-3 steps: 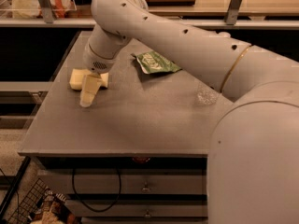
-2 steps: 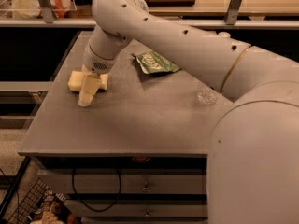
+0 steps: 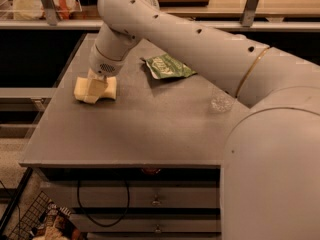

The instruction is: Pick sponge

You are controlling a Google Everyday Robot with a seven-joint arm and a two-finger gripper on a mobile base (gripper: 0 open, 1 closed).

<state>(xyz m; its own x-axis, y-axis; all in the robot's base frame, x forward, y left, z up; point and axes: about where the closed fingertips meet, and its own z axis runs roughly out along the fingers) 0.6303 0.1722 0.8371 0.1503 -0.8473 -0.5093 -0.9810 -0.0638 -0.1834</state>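
Observation:
The sponge point(image 3: 111, 88) is a pale yellow block lying on the left part of the grey table point(image 3: 150, 134). My gripper point(image 3: 93, 91) hangs from the white arm's wrist point(image 3: 105, 64) and comes down right over the middle of the sponge, covering its centre. Only the sponge's left and right ends show beside it. The sponge rests on the table top.
A crinkled green snack bag point(image 3: 166, 66) lies to the right of the sponge, further back. A clear plastic bottle stands near my arm at the right. A shelf with rails runs behind the table. Drawers point(image 3: 155, 201) sit below it and a wire basket point(image 3: 30, 221) at lower left.
My gripper has stayed over the sponge, and its fingers have drawn together. The sponge and the green bag have stayed in place.

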